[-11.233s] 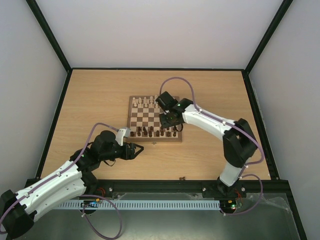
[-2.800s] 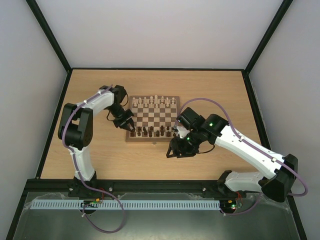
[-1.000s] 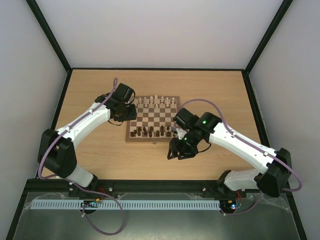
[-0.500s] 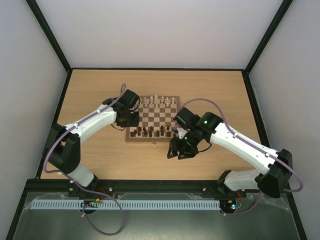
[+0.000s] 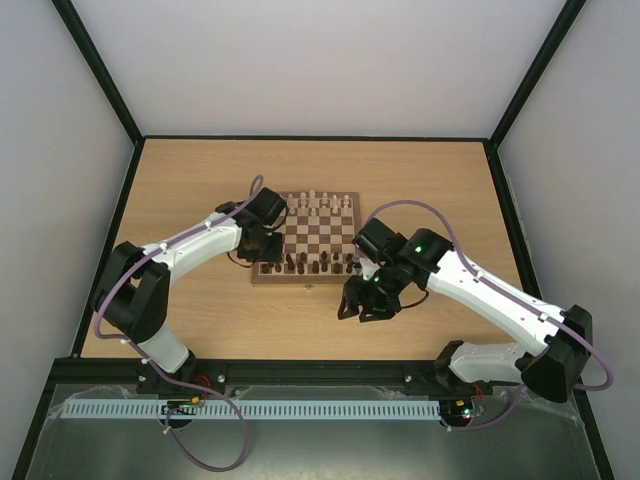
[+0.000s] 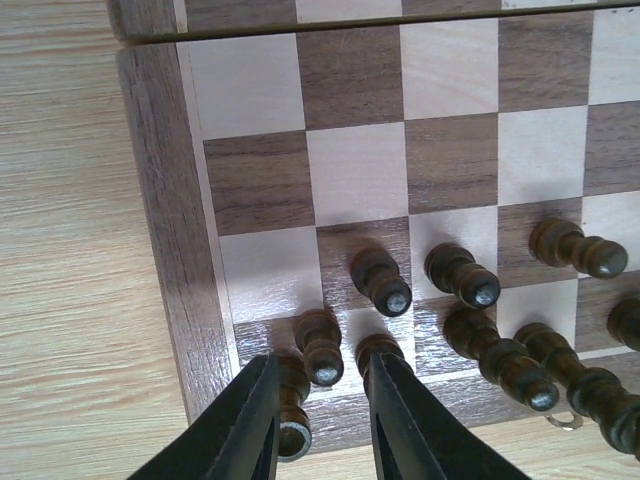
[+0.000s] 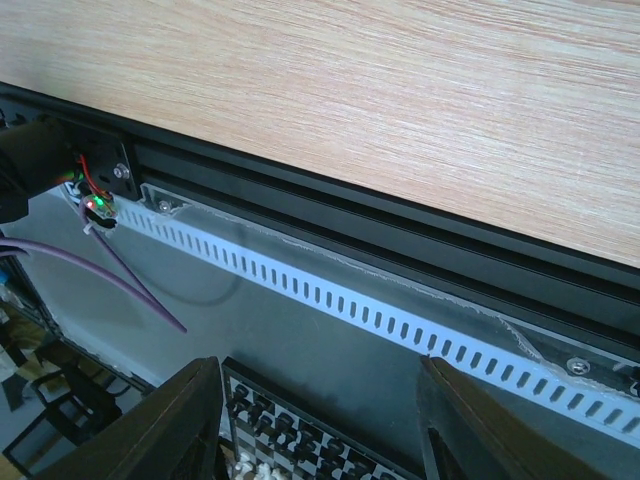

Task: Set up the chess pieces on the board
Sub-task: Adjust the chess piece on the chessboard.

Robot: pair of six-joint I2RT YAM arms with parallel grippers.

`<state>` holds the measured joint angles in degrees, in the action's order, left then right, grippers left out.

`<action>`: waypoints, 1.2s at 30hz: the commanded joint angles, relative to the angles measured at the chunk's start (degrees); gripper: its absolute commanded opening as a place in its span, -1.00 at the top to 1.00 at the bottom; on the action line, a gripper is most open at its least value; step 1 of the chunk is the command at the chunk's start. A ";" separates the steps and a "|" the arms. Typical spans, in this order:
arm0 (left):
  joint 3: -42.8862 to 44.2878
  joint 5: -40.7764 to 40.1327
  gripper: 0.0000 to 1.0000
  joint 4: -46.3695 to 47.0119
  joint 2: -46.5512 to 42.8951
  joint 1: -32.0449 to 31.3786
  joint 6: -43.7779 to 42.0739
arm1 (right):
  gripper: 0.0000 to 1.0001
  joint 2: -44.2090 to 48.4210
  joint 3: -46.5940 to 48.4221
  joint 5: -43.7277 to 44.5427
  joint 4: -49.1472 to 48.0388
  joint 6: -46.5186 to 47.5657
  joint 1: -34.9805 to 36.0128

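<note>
We see the left arm's black gripper (image 6: 322, 362) low over the 7 o'clock corner of the square checkered wooden chessboard (image 5: 318, 238). Its fingers are narrow and straddle one tiny dark brown wooden pawn (image 6: 318, 340), with no contact we can make out. The dark brown wooden chessmen (image 5: 305, 264) crowd the board's 6 o'clock edge. The right arm's black gripper (image 5: 358, 308) hangs off the board at 5 o'clock, fingers wide, empty.

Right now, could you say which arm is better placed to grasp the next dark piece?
Left: the left gripper brackets a dark piece on the board; the right gripper hangs off it.
</note>
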<state>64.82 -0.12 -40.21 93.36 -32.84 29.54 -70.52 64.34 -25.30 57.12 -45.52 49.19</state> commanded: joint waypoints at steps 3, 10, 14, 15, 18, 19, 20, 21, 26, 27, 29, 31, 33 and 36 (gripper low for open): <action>0.50 -1.24 0.48 -0.94 2.29 -0.20 -0.93 | -0.07 1.76 -1.46 -1.05 2.21 -1.39 0.23; 0.79 -1.27 0.52 -1.27 3.31 -0.20 -1.68 | -0.07 2.66 -2.33 -1.19 1.93 -1.93 0.20; 0.67 -1.31 0.57 -1.46 3.56 -0.18 -1.69 | -0.07 2.88 -2.78 -1.28 1.64 -2.17 0.21; 0.73 -1.30 0.59 -1.53 3.64 -0.20 -1.70 | -0.07 2.97 -2.87 -1.32 1.53 -2.20 0.16; 0.77 -1.35 0.65 -1.63 3.83 -0.16 -1.59 | -0.07 3.02 -3.06 -1.41 1.41 -2.21 0.21; 0.84 -1.37 0.68 -1.70 3.91 -0.16 -1.59 | -0.07 3.09 -3.06 -1.42 1.37 -2.21 0.15; 0.88 -1.49 0.71 -1.83 4.04 -0.19 -1.59 | -0.06 3.11 -3.13 -1.41 1.40 -2.21 0.20; 0.89 -1.54 0.73 -1.85 4.09 -0.18 -1.59 | -0.06 3.15 -3.16 -1.42 1.37 -2.20 0.20; 0.99 -2.36 0.76 -1.86 4.49 -0.14 -1.46 | -0.07 3.37 -3.56 -1.58 1.15 -2.29 0.20; 1.15 -2.62 0.77 -1.89 4.65 -0.14 -1.42 | -0.06 3.45 -3.60 -1.53 1.14 -2.38 0.21; 1.48 -2.90 0.77 -1.73 5.01 -0.18 -1.50 | -0.06 3.46 -3.69 -1.60 1.12 -2.30 0.14; 1.93 -3.19 0.77 -1.64 5.58 -0.20 -1.55 | -0.07 3.41 -3.65 -1.56 1.07 -2.30 0.20; 2.64 -3.75 0.78 -1.78 6.26 -0.17 -1.79 | -0.07 3.37 -3.69 -1.58 1.10 -2.24 0.23; 3.67 -4.41 0.78 -2.07 6.86 -0.10 -1.96 | -0.07 3.48 -3.78 -1.51 1.16 -2.22 0.20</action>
<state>66.70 -2.26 -41.06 98.24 -32.86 28.45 -67.90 61.30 -25.69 56.66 -47.07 49.19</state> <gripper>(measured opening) 0.121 0.533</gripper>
